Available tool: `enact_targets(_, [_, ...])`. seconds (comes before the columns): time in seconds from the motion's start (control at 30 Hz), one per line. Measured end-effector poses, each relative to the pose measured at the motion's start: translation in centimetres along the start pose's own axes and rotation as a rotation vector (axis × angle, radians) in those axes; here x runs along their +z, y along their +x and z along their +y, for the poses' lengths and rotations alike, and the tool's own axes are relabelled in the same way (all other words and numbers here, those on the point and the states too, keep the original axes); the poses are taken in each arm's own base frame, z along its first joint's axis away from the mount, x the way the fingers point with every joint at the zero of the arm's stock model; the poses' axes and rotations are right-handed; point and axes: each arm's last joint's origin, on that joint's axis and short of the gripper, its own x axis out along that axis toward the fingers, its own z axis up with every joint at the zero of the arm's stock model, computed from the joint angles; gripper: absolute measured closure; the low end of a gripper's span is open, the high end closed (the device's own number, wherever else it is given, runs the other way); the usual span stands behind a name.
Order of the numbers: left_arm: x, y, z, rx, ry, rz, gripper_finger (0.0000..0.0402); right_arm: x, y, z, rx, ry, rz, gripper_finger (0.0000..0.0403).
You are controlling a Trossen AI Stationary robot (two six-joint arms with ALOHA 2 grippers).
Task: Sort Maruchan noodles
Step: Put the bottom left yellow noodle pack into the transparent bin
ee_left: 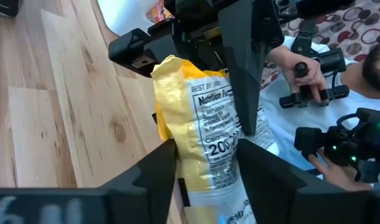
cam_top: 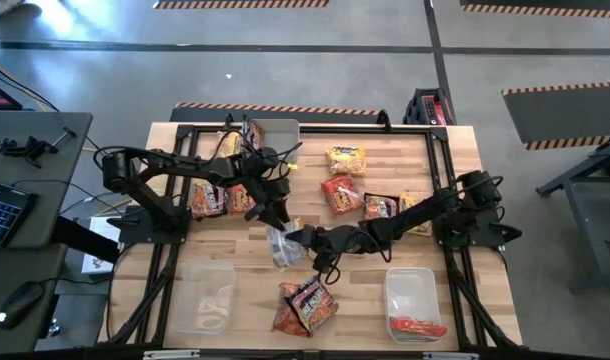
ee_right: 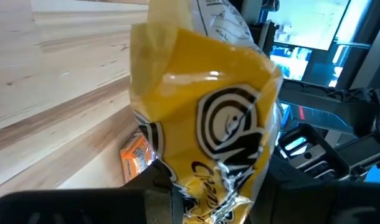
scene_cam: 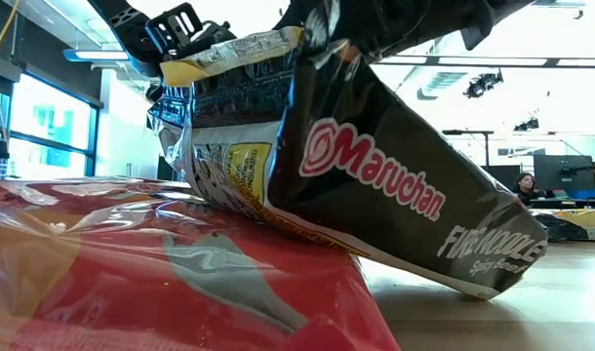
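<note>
Yellow noodle packet (ee_left: 199, 134) held above tabletop (cam_top: 385, 195) centre, between both arms. Right gripper (ee_right: 202, 202) fingers pinched on one end; left gripper (ee_left: 205, 168) fingers set around other end, spread. Packet judged light, crinkly, slippery; best gripped at sealed edge.

Grey concrete floor (cam_top: 315, 60) surrounds the wooden table (cam_top: 455, 150), with dark lines and black-and-orange hazard stripes (cam_top: 565, 88) marked on it. A grey desk (cam_top: 25, 210) stands beside the table, carrying a keyboard (cam_top: 0, 212) and a mouse (cam_top: 20, 298). In the low view, tall windows (scene_cam: 44, 127) glow blue at one side, a bright ceiling carries track lights (scene_cam: 483, 84), and a person (scene_cam: 525, 183) sits far off at a desk among monitors (scene_cam: 561, 171)
</note>
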Motion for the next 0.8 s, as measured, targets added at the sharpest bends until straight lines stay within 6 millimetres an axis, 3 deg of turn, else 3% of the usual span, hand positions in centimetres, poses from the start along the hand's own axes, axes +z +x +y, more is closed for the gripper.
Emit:
enact_targets(0.13, [-0.02,0.00,-0.01,-0.005,0.000,0.001,0.0277,0.00,0.00,-0.03,-0.003,-0.020,0.000,0.0306])
enact_targets(0.33, [-0.01,0.00,-0.11,-0.038,0.015,0.005,0.0291,0.01,-0.01,-0.22,-0.024,-0.030,-0.005,0.0298])
enact_targets(0.57, [0.09,-0.23,-0.05,-0.050,0.057,-0.002,0.0297,-0.40,0.06,-0.58,-0.057,0.033,0.057,0.0235])
enact_targets(0.8, [0.20,-0.93,0.27,-0.052,0.053,-0.019,0.0336,-0.78,-0.01,-0.85,-0.085,0.108,0.186,0.0177])
